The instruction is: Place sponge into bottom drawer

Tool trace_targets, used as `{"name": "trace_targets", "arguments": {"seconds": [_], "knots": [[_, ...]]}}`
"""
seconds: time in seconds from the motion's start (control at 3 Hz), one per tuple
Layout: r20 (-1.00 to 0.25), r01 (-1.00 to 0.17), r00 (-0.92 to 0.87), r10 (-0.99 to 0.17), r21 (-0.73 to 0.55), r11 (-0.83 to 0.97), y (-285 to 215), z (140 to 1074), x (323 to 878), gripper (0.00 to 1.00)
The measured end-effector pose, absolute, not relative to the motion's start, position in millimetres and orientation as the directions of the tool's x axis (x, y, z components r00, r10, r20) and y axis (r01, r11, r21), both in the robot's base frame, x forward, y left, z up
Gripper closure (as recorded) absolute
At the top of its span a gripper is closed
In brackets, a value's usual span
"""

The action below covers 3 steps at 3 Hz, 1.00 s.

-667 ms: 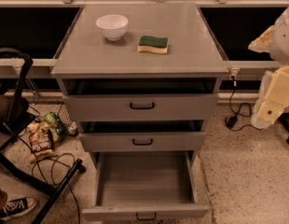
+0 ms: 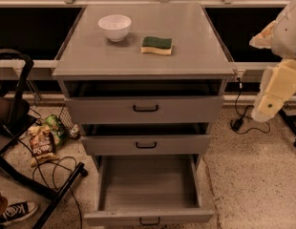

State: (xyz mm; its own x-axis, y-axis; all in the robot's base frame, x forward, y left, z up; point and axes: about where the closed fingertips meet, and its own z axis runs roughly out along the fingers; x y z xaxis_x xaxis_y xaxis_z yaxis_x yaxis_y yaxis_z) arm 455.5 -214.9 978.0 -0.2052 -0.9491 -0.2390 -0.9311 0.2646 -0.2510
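The sponge (image 2: 156,45), dark green on pale yellow foam, lies flat on the grey cabinet's top (image 2: 195,51), right of a white bowl (image 2: 114,26). The bottom drawer (image 2: 147,190) is pulled out wide, and its inside is bare. My gripper (image 2: 263,108) hangs at the end of the cream arm at the right edge of the view. It is higher than the cabinet's top, well to the right of the cabinet and far from the sponge. It holds nothing that I can see.
The top drawer (image 2: 145,108) and middle drawer (image 2: 146,145) stand slightly out. A black stand (image 2: 16,109) with cables, snack bags (image 2: 42,144) and a shoe (image 2: 16,211) lie on the floor at the left. A cable and plug (image 2: 237,123) lie at the right.
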Motion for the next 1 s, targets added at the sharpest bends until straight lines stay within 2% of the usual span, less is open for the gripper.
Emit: {"name": "trace_targets", "arguments": {"seconds": [0.33, 1.0], "knots": [[-0.37, -0.929, -0.178, -0.912, -0.243, 0.279, -198.6, 972.7, 511.4, 0.0], [-0.71, -0.889, -0.216, -0.67, -0.141, 0.435, -162.3, 944.9, 643.1, 0.0]]}}
